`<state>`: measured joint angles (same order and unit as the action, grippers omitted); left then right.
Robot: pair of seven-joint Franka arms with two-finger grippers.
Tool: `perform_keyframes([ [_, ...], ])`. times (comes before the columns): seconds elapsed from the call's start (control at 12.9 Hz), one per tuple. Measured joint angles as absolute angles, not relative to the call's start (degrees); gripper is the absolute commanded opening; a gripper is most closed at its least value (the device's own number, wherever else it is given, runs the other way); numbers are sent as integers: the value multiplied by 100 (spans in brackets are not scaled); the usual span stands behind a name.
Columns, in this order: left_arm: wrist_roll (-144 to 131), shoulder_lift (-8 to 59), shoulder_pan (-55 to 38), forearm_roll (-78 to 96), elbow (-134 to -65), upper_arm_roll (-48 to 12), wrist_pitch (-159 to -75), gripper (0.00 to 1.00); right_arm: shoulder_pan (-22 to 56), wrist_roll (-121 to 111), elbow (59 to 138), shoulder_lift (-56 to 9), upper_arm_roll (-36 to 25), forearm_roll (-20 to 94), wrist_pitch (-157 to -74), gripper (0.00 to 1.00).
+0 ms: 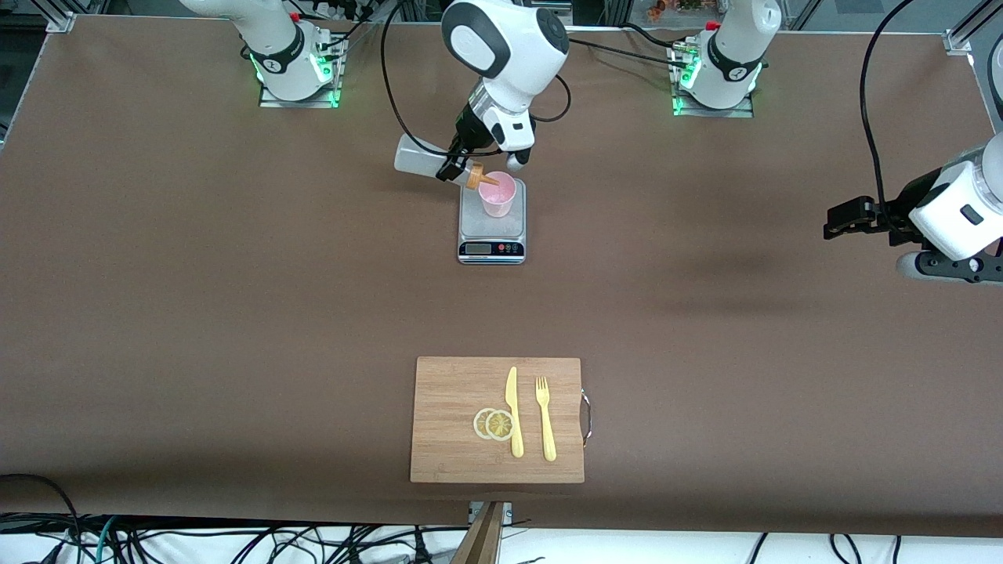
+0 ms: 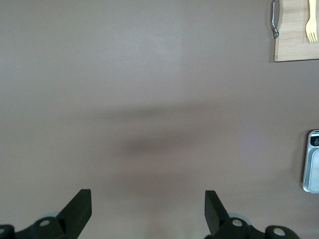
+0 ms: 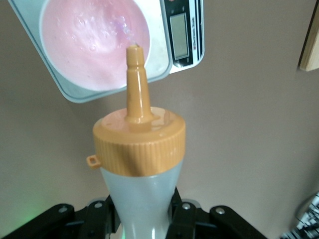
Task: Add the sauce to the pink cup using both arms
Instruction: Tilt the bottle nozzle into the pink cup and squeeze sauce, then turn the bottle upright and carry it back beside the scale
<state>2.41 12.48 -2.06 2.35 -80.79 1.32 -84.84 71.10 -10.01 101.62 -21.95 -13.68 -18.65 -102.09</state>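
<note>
The sauce bottle [image 1: 423, 159], whitish with an orange nozzle cap [image 3: 139, 144], is tipped almost flat, its nozzle tip over the mouth of the pink cup [image 1: 498, 194]. My right gripper [image 1: 454, 166] is shut on the bottle's neck [image 3: 142, 199] just below the cap. The cup [image 3: 94, 45] stands upright on the steel plate of a small scale [image 1: 492, 249]. Its pink inside shows small drops near the nozzle tip. My left gripper [image 1: 838, 221] waits open over bare table at the left arm's end, and nothing lies between its fingers [image 2: 79, 209].
A wooden cutting board [image 1: 454, 392] lies nearer the front camera than the scale, carrying a yellow knife [image 1: 513, 411], a yellow fork [image 1: 545, 419] and two lemon slices [image 1: 494, 424]. In the left wrist view the board's corner [image 2: 294, 45] and the scale's edge [image 2: 313, 169] show.
</note>
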Motion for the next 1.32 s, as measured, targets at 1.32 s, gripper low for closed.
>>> perform_keyframes([
  [1.32, 241, 1250, -204, 235, -8079, 134, -8484, 100, 7051, -2045, 12271, -718, -2321, -663, -13059, 15],
])
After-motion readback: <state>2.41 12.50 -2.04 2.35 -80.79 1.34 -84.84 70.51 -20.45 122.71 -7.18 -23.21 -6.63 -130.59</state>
